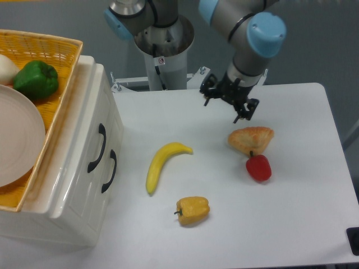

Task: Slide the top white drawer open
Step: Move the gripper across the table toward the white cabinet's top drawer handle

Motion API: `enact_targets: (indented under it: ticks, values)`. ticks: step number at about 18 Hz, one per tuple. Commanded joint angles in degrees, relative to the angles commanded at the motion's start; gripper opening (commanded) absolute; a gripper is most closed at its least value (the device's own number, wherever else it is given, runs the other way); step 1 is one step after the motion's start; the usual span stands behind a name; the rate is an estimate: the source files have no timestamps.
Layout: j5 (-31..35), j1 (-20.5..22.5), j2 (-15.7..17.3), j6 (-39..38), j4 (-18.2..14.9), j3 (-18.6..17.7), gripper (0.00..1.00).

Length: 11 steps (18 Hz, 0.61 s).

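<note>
1. One arm only, gripper [226, 104] hanging over the white table [303, 224] near its far edge, just up and left of the pastry [251, 139]; two dark fingers [241, 113] seen apart, spread and released, grasping nothing.
2. Well apart from the gripper, at the table's left side: the white cabinet [73, 213], glossy, tilted in view.
3. Uppermost in that cabinet, the top white drawer [94, 134], shut flush with the cabinet front, curved black handle [95, 148] facing the table.
4. Just below and right of that handle, an identical black handle on the lower drawer front [109, 171], likewise shut.
5. On top of the cabinet, a yellow wicker basket [59, 95], holding a green pepper [35, 79], a pale plate [17, 140] and a white rounded thing [7, 68] at the far corner, partly cut by the frame edge.
6. On the table between cabinet and pastry: a banana [162, 165], curved, lying flat, near the drawer fronts but not touching.
7. Below the banana, a yellow pepper [192, 209], on its side, apart from everything else.
8. Just under the pastry, a red pepper [258, 167], its stem touching or nearly touching the pastry's lower edge; cannot tell which.
9. Behind the table's far edge, the arm's grey base column [165, 53].
</note>
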Motion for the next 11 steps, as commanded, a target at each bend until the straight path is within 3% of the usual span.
enact_targets:
  ticks: [11]
  values:
    - [-8.52, -10.37, -0.26, -19.08, -0.09, 2.55, 1.0]
